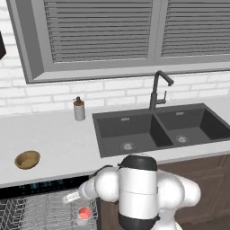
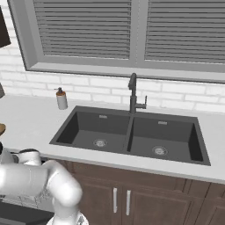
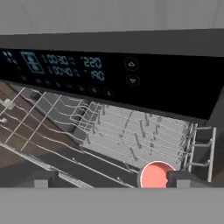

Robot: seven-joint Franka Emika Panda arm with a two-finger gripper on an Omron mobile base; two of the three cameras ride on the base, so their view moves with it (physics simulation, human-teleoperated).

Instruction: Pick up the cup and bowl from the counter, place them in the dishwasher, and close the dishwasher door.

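Cup [image 1: 84, 214] upright on the silver wire rack [image 1: 49, 211] inside the open dishwasher [image 1: 42, 185], red-pink inside facing up, near the rack's right edge in the left base view. In the hand view, same cup [image 3: 156, 175] low and right of centre, its round pink mouth just beside the right finger tip [image 3: 181, 178], touching or nearly so; cannot tell which. Left finger tip [image 3: 41, 181] far off toward the lower left, well apart from the cup. Gripper [image 3: 111, 181] spread wide, holding nothing between the tips. Cup off to the right side of the gap, not centred in it.

Black control strip [image 3: 87, 70] with blue-green marks across the upper part of the hand view, rack tines rising below it.

Bowl [image 1: 27, 159] resting on the counter [image 1: 63, 134], far left in the left base view, above the dishwasher and well apart from the cup. Sliver of the bowl [image 2: 1, 128] at the left edge of the right base view.

Soap dispenser [image 1: 79, 109] upright near the wall, left of the dark double sink [image 1: 157, 128]. Dark faucet [image 1: 158, 90] behind the sink. Arm bent down and leftward toward the dishwasher opening, the gripper itself visible above the rack in the left base view.
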